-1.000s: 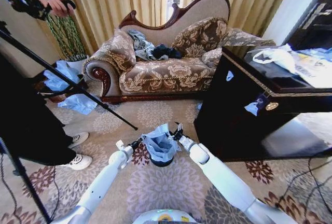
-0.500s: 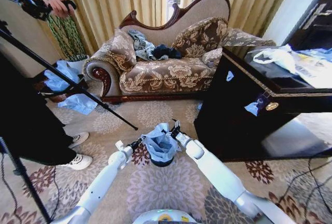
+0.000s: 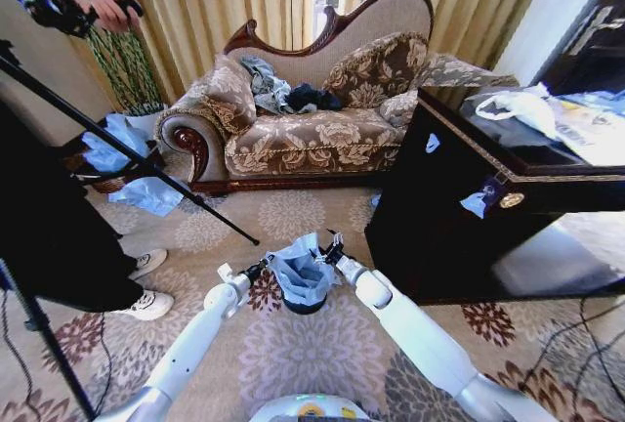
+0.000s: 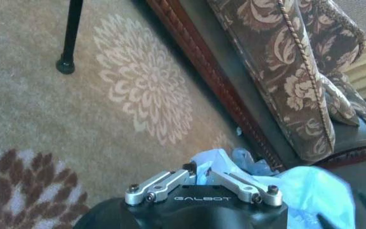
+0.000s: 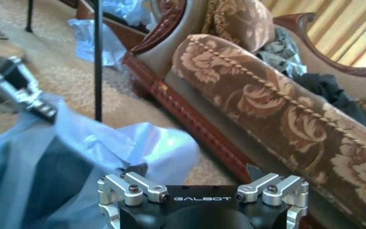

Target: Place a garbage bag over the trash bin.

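garbage bag (image 3: 300,271) over trash bin (image 3: 304,303), sofa (image 3: 312,119) behind, cabinet (image 3: 459,217) right

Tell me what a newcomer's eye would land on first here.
First, the pale blue garbage bag bunched over the small black trash bin on the patterned carpet, with the left gripper shut on its edge and the right gripper open at the other side. Behind stands an ornate floral sofa strewn with clothes.

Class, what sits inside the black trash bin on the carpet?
The pale blue garbage bag fills the trash bin and spills over its rim. The bin's inside is covered.
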Available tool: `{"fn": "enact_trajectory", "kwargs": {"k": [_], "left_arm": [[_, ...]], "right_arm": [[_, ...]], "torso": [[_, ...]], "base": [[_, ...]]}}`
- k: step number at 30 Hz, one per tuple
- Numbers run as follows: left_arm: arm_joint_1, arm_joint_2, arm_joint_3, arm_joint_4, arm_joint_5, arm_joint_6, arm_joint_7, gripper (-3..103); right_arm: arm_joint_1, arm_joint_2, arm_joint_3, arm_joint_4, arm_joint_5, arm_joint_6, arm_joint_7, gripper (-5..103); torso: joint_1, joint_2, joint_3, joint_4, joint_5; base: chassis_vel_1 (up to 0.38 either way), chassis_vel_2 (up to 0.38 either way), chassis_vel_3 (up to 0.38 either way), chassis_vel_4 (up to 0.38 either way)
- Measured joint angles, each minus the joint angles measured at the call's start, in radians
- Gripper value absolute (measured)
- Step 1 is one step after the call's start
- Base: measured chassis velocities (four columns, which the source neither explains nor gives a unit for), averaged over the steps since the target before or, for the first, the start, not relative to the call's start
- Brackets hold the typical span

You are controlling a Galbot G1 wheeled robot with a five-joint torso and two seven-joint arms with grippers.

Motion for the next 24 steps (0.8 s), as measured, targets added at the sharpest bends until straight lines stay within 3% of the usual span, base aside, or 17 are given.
{"fn": "enact_trajectory", "kwargs": {"k": [13,24], "left_arm": [[0.006,-0.005,0.019,0.003,0.018,-0.001,0.009,0],[0.038,0.01,0.012,-0.031,0.047,-0.006,0.029,0]], "right_arm": [[0.126,0.076,-0.022,-0.147,-0.016,0.078,0.025,100],[0.218,0.131,-0.041,-0.278,-0.053,0.188,0.01,100]], "torso": [[0.0,0.0,0.0,0.0001,-0.0003],[0.0,0.0,0.0,0.0001,-0.0004]], "base": [[0.0,0.0,0.0,0.0],[0.0,0.0,0.0,0.0]]}}
